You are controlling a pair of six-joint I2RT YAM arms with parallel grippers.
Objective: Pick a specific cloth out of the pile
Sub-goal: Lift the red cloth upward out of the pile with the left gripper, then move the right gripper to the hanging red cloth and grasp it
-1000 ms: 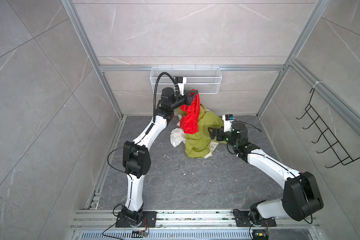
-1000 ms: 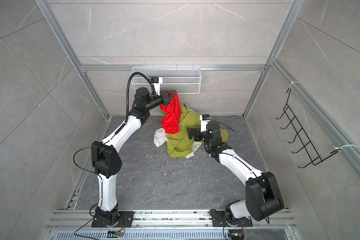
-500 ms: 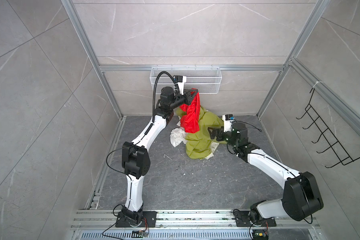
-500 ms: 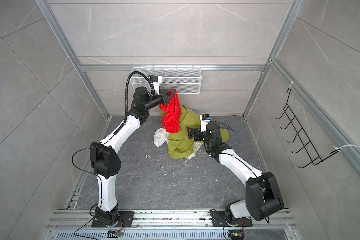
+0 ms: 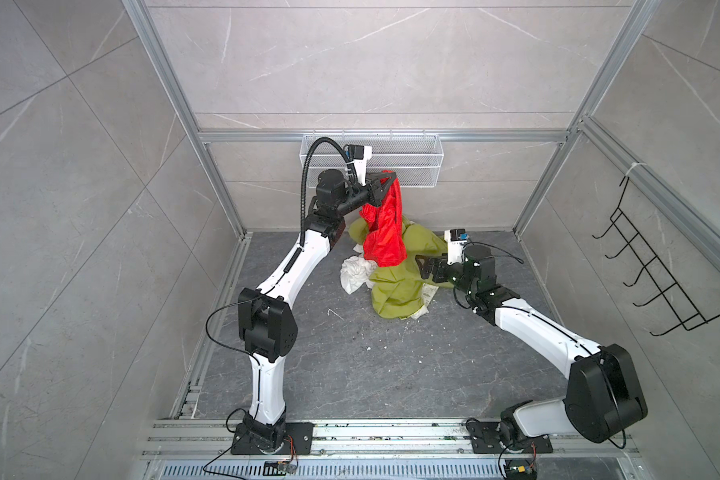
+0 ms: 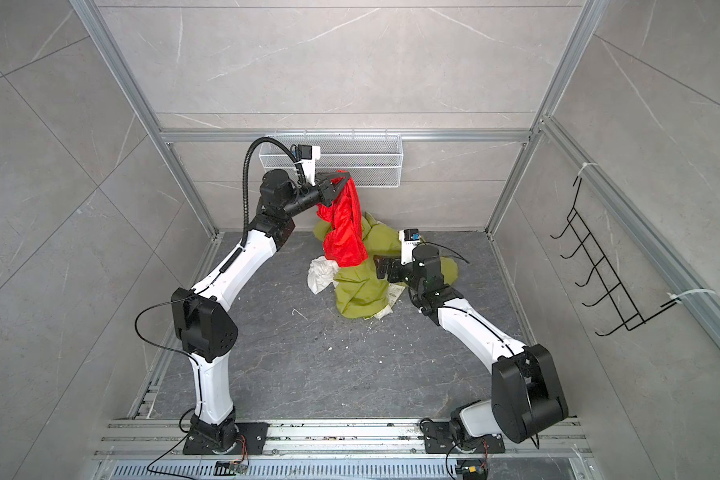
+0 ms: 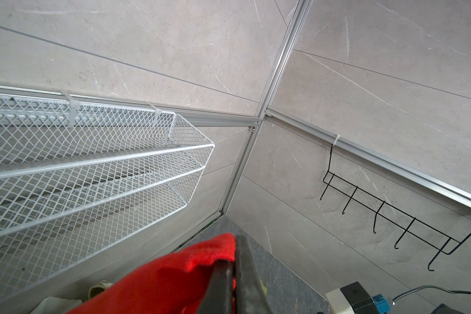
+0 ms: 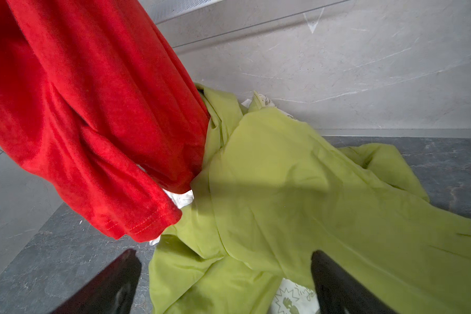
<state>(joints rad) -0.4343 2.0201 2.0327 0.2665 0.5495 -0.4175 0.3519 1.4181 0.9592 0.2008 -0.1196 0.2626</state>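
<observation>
No lettering, brand, number or sign can be read anywhere. Only a green cartoon-style print is seen on the cream cloth [image 8: 292,300] that is tucked under the pile [image 8: 283,176]; no words are made out in it.

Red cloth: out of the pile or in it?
Out: the red cloth hangs bunched from the shut left gripper, by the white mesh basket, over the olive-green cloth. Whether its hem touches that cloth: cannot tell.

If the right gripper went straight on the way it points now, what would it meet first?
Most likely the olive-green cloth, lying close in front of the open right gripper. The red cloth hangs beside that line, though depth is unclear.
</observation>
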